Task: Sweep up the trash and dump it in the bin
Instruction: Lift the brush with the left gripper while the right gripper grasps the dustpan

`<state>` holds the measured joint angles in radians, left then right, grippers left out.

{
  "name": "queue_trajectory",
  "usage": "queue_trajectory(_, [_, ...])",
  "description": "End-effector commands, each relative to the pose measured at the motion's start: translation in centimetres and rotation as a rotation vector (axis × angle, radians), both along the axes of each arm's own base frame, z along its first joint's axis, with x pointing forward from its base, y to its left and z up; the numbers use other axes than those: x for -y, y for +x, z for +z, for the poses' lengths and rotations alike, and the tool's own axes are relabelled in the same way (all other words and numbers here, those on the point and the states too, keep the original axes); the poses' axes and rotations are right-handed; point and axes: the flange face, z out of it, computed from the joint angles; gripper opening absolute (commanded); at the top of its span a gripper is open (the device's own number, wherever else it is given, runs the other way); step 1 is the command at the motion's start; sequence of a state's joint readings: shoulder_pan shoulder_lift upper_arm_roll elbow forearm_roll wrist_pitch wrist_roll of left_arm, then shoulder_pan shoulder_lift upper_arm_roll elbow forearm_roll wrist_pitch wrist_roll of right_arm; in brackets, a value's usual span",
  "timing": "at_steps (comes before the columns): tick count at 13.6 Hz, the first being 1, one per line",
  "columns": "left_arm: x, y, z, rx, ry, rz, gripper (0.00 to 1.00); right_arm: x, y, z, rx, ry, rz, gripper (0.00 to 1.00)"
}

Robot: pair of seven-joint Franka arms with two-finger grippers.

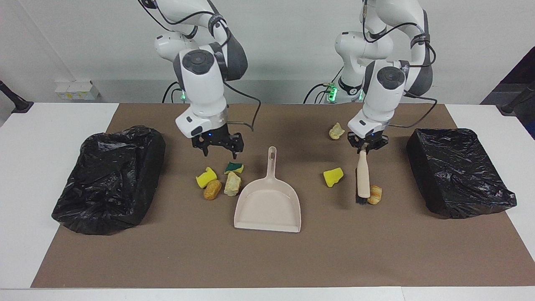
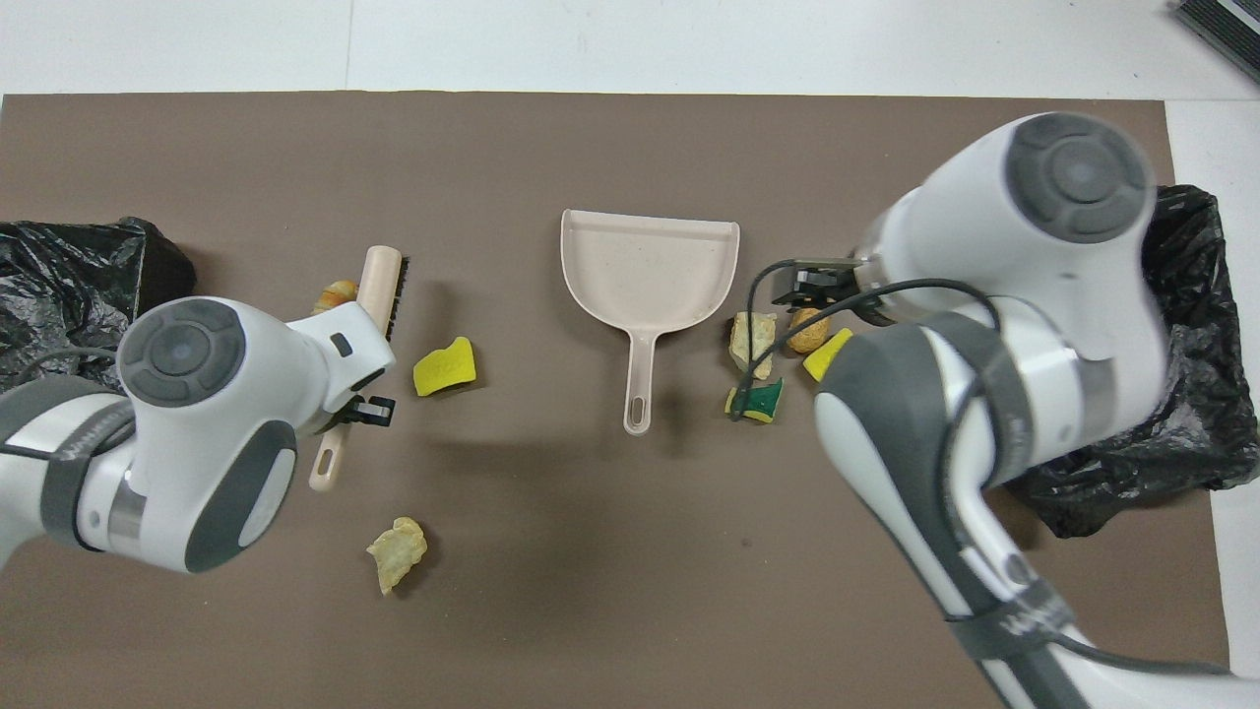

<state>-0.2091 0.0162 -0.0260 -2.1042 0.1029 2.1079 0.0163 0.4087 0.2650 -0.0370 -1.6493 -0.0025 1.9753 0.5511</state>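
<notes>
left hand (image 1: 367,144) clamps brush (image 1: 363,177) handle, a grip both views show | right hand (image 1: 218,147) spread open over clustered trash (image 1: 220,179), which the overhead arm partly hides | spongy, crusty scraps flank smooth beige dustpan (image 1: 268,203) on desk (image 1: 267,255) | crinkled black bins (image 1: 109,177) at both ends

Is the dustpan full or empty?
Empty. The dustpan lies flat on the mat with a bare scoop. The nearest scraps sit on the mat beside it, none inside.
</notes>
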Motion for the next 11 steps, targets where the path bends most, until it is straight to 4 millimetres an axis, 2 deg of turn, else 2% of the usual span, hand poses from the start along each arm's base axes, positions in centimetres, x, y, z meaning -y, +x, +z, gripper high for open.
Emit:
queue_trajectory(1, [-4.3,3.9,1.1,0.022,0.006,-0.048,0.0,-4.2,0.8,-2.2,0.002,0.023,-0.056,1.0])
queue_trajectory(3, [-9.2,4.5,1.0,0.004,0.01,-0.122,0.0,-7.8,0.4,-4.1,0.009,0.025,-0.016,1.0])
queue_trajectory(4, [-10.8,4.6,0.4,-0.013,0.009,-0.18,0.0,-10.2,-0.3,-5.7,0.012,0.028,0.005,1.0])
queue_trajectory(5, [-12.1,4.8,-0.5,-0.032,0.01,-0.197,0.0,-12.2,-0.8,-6.4,0.034,0.048,0.014,1.0])
queue_trajectory(6, [-13.0,4.9,-1.6,-0.058,0.028,-0.238,0.0,-12.9,-1.5,-7.3,0.03,0.044,0.022,1.0])
queue_trajectory(7, [-13.2,4.6,-2.2,-0.072,0.038,-0.247,0.0,-12.1,-1.7,-8.6,0.01,0.031,0.026,1.0])
queue_trajectory(8, [-12.7,4.5,-2.4,-0.079,0.038,-0.253,0.0,-12.0,-2.1,-9.1,-0.004,0.028,0.028,1.0])
queue_trajectory(9, [-11.9,4.2,-2.7,-0.081,0.038,-0.268,0.0,-12.6,-2.8,-9.6,-0.019,0.03,0.037,1.0])
queue_trajectory(11, [-10.5,3.4,-3.0,-0.1,0.038,-0.294,0.0,-12.6,-3.8,-10.2,-0.054,0.028,0.033,1.0])
